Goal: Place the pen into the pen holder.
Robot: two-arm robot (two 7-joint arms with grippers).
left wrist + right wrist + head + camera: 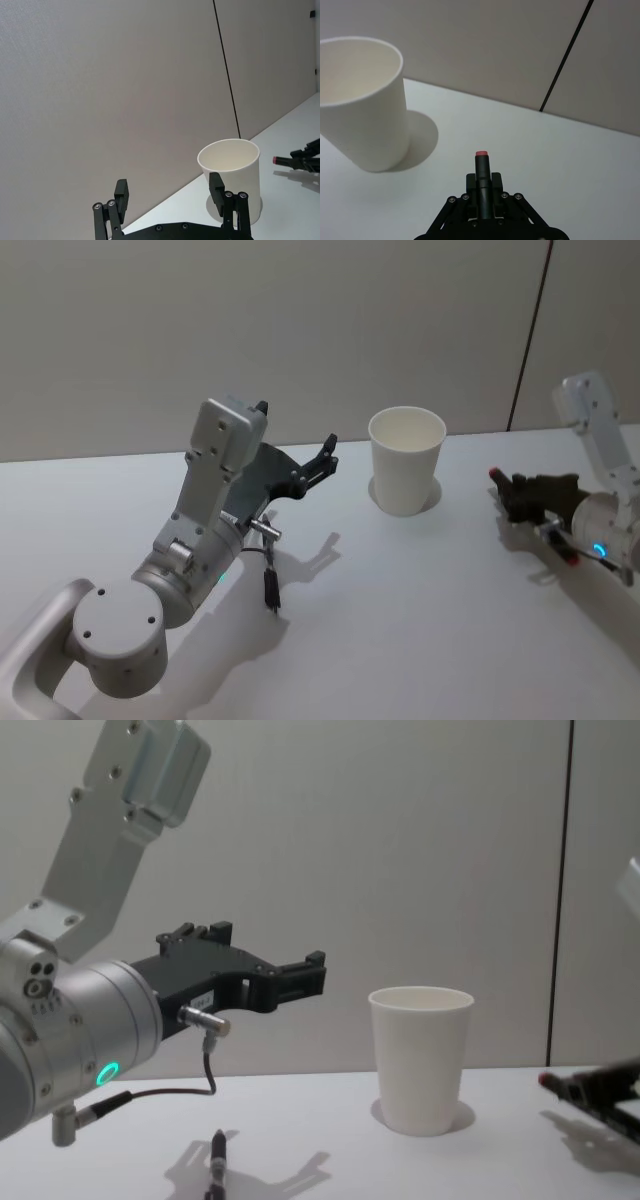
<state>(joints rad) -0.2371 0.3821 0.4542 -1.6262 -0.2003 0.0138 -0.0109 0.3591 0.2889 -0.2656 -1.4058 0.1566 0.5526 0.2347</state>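
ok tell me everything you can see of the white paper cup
The pen holder is a plain white paper cup, wider at its rolled rim than at its base, with no print or lid. It stands upright on the white table; what shows of its inside is bare. Only the table touches it: the open left gripper hangs apart to its left, and the right gripper, shut on the pen, is apart to its right.

Cup [406, 460]: on the bench [400, 620], near its back edge, wall [300, 330] behind.
Left claw [322, 458]: left of the cup, above the bench, apart from it.
Right claw [515, 490]: right of the cup, low over the bench.
Pen [481, 167]: in the right claw, tip toward the cup.
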